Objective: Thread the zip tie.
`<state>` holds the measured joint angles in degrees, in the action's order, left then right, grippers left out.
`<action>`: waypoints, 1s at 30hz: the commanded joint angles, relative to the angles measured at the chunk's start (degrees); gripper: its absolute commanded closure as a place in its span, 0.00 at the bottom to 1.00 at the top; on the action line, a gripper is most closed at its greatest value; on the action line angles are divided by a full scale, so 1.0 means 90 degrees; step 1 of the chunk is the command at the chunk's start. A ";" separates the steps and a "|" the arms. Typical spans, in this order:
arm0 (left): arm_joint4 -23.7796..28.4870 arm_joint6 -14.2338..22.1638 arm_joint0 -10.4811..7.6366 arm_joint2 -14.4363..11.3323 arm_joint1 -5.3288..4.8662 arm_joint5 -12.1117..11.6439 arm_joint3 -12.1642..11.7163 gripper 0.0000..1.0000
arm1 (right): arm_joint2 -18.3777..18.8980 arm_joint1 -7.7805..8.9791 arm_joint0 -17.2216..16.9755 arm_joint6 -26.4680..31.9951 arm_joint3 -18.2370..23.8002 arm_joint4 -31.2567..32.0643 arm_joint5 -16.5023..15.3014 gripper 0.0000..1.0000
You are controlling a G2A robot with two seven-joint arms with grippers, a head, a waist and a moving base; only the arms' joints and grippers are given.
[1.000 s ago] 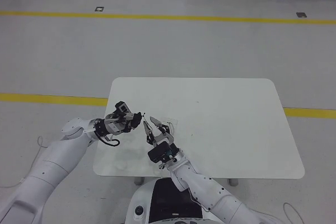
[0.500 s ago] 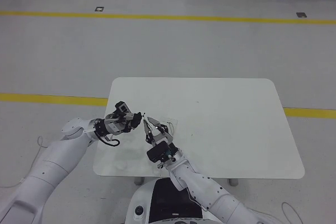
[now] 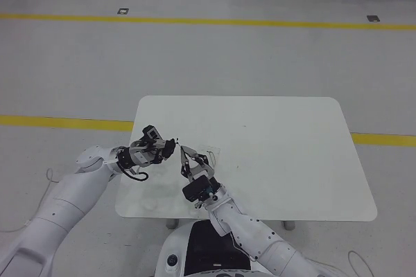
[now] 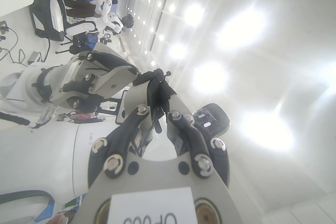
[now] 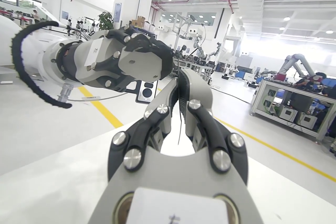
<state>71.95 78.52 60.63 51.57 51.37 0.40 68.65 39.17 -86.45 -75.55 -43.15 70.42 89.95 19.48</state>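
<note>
- The left gripper [image 4: 157, 87] is clamped on the zip tie [image 4: 168, 74] near its head (the small square end pokes past the fingertips).
- The right gripper [image 5: 179, 80] pinches the tie's thin strap, close beside the left one.
- Both are above the left part of the table [image 3: 277, 138].

Desk [image 3: 284, 145]: showing plain white, unpatterned.
Floor [image 3: 55, 69]: showing pale grey and carrying yellow stripes [image 3: 194, 21].
Zip tie [image 5: 180, 115]: appearing as a thin black strip.
Left pincer [image 4: 157, 87]: wearing light grey plates, black linkages, silver screw heads and black textured pads.
Right pincer [image 5: 179, 79]: displaying the same light grey, black and silver, its pads [image 5: 187, 83] showing black with ridged lines.
Left arm's cable sleeve [image 5: 59, 104]: showing black, ribbed.
Arm shells [image 3: 76, 187]: showing white.
</note>
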 commanded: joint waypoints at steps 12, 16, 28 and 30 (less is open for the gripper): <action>0.0000 0.0000 0.0000 0.0000 0.0000 0.0000 0.0000 1.00 | -0.0040 0.0020 0.0029 0.0029 -0.0010 0.0000 0.0000 0.79; 0.0000 0.0000 0.0000 0.0000 0.0000 0.0000 0.0000 1.00 | -0.0044 0.0022 0.0030 0.0009 -0.0009 0.0000 0.0000 0.83; 0.0000 0.0000 0.0000 0.0000 0.0000 0.0000 0.0000 1.00 | -0.0067 0.0046 0.0009 -0.0188 0.0012 0.0000 0.0000 0.96; 0.0000 0.0000 0.0000 0.0000 0.0000 0.0000 0.0000 1.00 | -0.0074 0.0050 0.0020 -0.0196 0.0005 0.0000 0.0000 1.00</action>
<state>71.95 78.52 60.63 51.57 51.37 0.40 68.65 38.53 -86.02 -75.43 -44.88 70.51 89.95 19.48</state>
